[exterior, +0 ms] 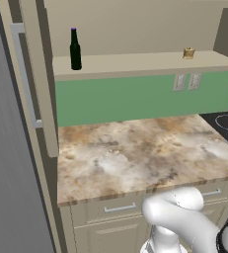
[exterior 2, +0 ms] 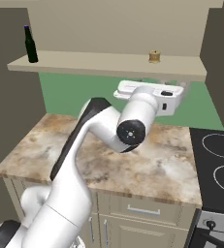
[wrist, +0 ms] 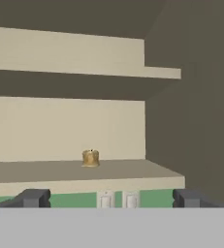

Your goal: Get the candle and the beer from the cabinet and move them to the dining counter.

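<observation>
Looking along my gripper [wrist: 107,197], I see the candle [wrist: 90,158] just below and a little left of centre, standing upright on the lower shelf of the cabinet [wrist: 60,170], well apart from my fingertips [wrist: 33,197], which sit wide apart at the bottom left and bottom right with nothing between them.

From the left base camera the candle [exterior: 188,53] stands at the upper right, near the shelf's right end, and the beer [exterior: 75,49] stands upright at the upper left, near the shelf's left end, well apart from it. From the right base camera my hand hangs below the shelf's front edge, under the candle [exterior 2: 154,56], while the beer [exterior 2: 31,44] is at the far upper left.

Bare shelf lies on both sides of the candle; a dark side wall closes the shelf on the right, and another shelf runs above. Below, the stone worktop [exterior: 135,153] is bare, with the stove [exterior 2: 217,164] at its right.
</observation>
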